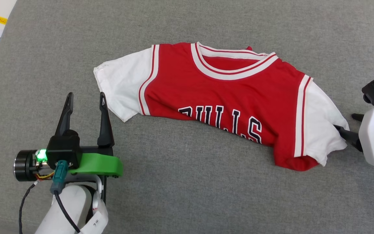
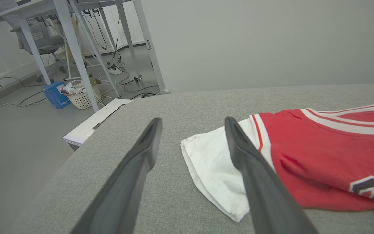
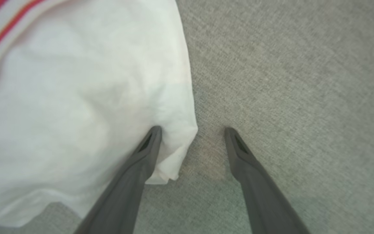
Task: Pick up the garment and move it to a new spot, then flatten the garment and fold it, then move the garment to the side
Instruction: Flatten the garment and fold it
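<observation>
Gray cloth (image 1: 187, 201) covers the big flat top in front of the robot. A red shirt (image 1: 226, 97) lies on it near the middle, with its neck hole pointing away from the robot. It has short white sleeves and white and red stripes. Black letters with white edges run along its near edge, and the bottoms of the letters are hidden there. The shirt is bent like a bow.

The left gripper (image 1: 85, 97) is spread wide and holds nothing. It hovers higher than the left sleeve (image 1: 118, 87). Its near finger does not touch the sleeve.

The right gripper (image 3: 192, 130) is spread wide too and grips nothing. One finger (image 3: 141, 156) touches the edge of the right sleeve (image 3: 76, 113). The corner of that sleeve pokes in between the two fingers. The other finger is over bare gray cloth.

Past the edge of the cloth, on the floor (image 2: 11, 156), stand white table legs (image 2: 73, 48), a white basket (image 2: 83, 97) and a blue box (image 2: 55, 94).
</observation>
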Controlling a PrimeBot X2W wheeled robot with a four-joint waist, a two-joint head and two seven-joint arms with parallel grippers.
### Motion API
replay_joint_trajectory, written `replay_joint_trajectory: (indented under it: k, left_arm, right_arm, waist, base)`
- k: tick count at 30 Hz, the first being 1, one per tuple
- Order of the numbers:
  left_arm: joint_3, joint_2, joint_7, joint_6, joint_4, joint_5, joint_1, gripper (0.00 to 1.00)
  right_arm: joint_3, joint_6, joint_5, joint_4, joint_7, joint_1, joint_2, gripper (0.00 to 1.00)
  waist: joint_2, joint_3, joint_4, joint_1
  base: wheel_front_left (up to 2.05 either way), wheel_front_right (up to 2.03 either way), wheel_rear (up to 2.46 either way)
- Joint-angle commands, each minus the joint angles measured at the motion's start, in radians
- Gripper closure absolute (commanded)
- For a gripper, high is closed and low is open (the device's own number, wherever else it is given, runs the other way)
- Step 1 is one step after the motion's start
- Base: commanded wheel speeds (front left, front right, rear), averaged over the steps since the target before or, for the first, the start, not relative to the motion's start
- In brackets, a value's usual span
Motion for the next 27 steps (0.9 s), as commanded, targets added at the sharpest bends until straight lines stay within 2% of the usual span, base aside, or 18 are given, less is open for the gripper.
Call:
replay_joint_trajectory:
  k: [1,2,3,4,10,16,18,20,24,27]
  left_arm:
    - [0.012,-0.008,-0.006,-0.01,0.005,0.012,-0.001,0.0]
    - [0.019,-0.01,-0.006,-0.016,0.009,0.016,0.0,0.0]
    - [0.029,-0.009,-0.006,-0.023,0.014,0.019,0.0,0.0]
    - [0.039,-0.008,-0.006,-0.031,0.021,0.022,-0.002,0.0]
    - [0.095,0.021,-0.006,-0.086,0.054,0.029,-0.041,0.0]
    - [0.125,0.085,-0.002,-0.161,0.096,0.021,-0.135,0.0]
    - [0.12,0.118,0.025,-0.2,0.117,0.019,-0.194,0.0]
    - [0.11,0.145,0.066,-0.24,0.127,0.013,-0.254,0.0]
    - [0.07,0.19,0.205,-0.349,0.161,-0.013,-0.399,0.0]
    - [0.017,0.217,0.379,-0.411,0.204,-0.053,-0.511,0.0]
  right_arm:
    - [0.059,0.001,0.009,0.019,-0.004,0.033,0.046,0.0]
    - [0.068,0.001,0.009,0.02,-0.02,0.028,0.047,0.17]
    - [0.076,0.001,0.003,0.022,-0.046,0.015,0.045,0.89]
    - [0.08,0.001,-0.005,0.025,-0.073,0.0,0.04,1.0]
    - [0.045,0.001,-0.025,0.026,-0.227,-0.081,-0.018,1.0]
    - [0.025,0.001,-0.004,-0.02,-0.274,-0.103,-0.083,1.0]
    - [0.016,0.001,0.006,-0.039,-0.283,-0.105,-0.104,1.0]
    - [0.008,0.001,0.011,-0.051,-0.284,-0.106,-0.119,1.0]
    - [-0.008,0.001,0.01,-0.066,-0.291,-0.103,-0.134,1.0]
    - [-0.023,0.001,0.006,-0.075,-0.297,-0.101,-0.131,1.0]
  waist:
    - [0.0,-0.004,-0.005,0.0]
    - [0.0,-0.007,-0.008,0.0]
    - [0.0,-0.011,-0.014,0.0]
    - [0.0,-0.018,-0.021,0.0]
    - [0.0,-0.068,-0.057,0.0]
    - [0.0,-0.089,-0.093,0.0]
    - [0.0,-0.083,-0.107,0.0]
    - [0.0,-0.073,-0.118,0.0]
    - [0.0,-0.043,-0.134,0.0]
    - [0.0,-0.017,-0.148,0.0]
  base:
    - [0.0,0.0,0.0]
    - [0.0,0.0,0.0]
    - [0.0,0.0,0.0]
    - [0.0,0.0,0.0]
    - [0.0,0.0,0.0]
    - [0.0,0.0,0.0]
    - [0.0,0.0,0.0]
    - [0.0,0.0,0.0]
    - [0.0,0.0,0.0]
    - [0.0,0.0,0.0]
